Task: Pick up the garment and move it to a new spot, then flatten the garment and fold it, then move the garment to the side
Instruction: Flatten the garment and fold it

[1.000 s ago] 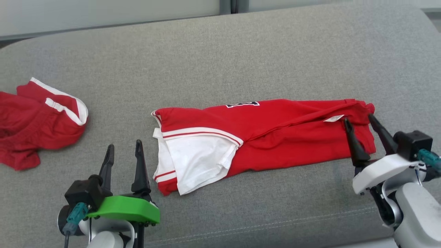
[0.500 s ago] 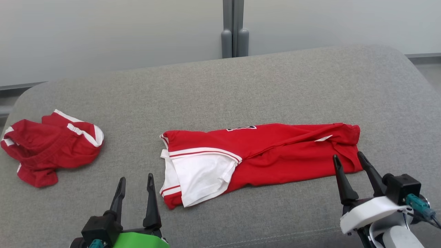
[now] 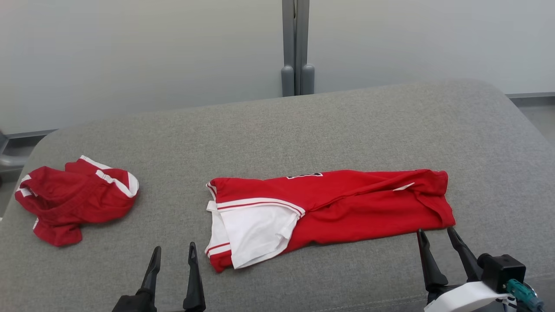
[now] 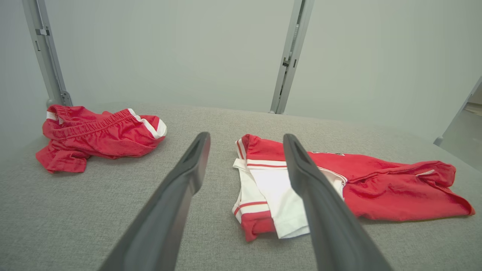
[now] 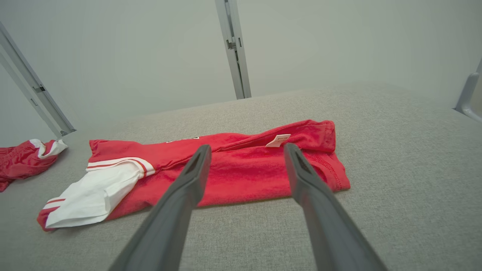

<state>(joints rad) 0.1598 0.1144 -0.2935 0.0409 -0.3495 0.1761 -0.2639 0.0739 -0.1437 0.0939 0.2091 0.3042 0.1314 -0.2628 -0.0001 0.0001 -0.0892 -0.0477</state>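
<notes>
- Two grippers are showing low in the head view, both spread wide and gripping nothing. I am logging the garment, a red jersey folded into a long band with a white sleeve at its left end, as lying flat on the middle of the grey cushion.
- The left gripper is hovering over bare cushion just left of the sleeve end. The right gripper is pointing at the band's near right corner; it is not touching. Crumpled red shorts are lying well apart at the far left.
- In the left wrist view, the parted fingers are framing the sleeve end, with the shorts lying off to the left.
- In the right wrist view, the parted fingers are framing the band's right half, and a white tag is showing between their tips.
</notes>
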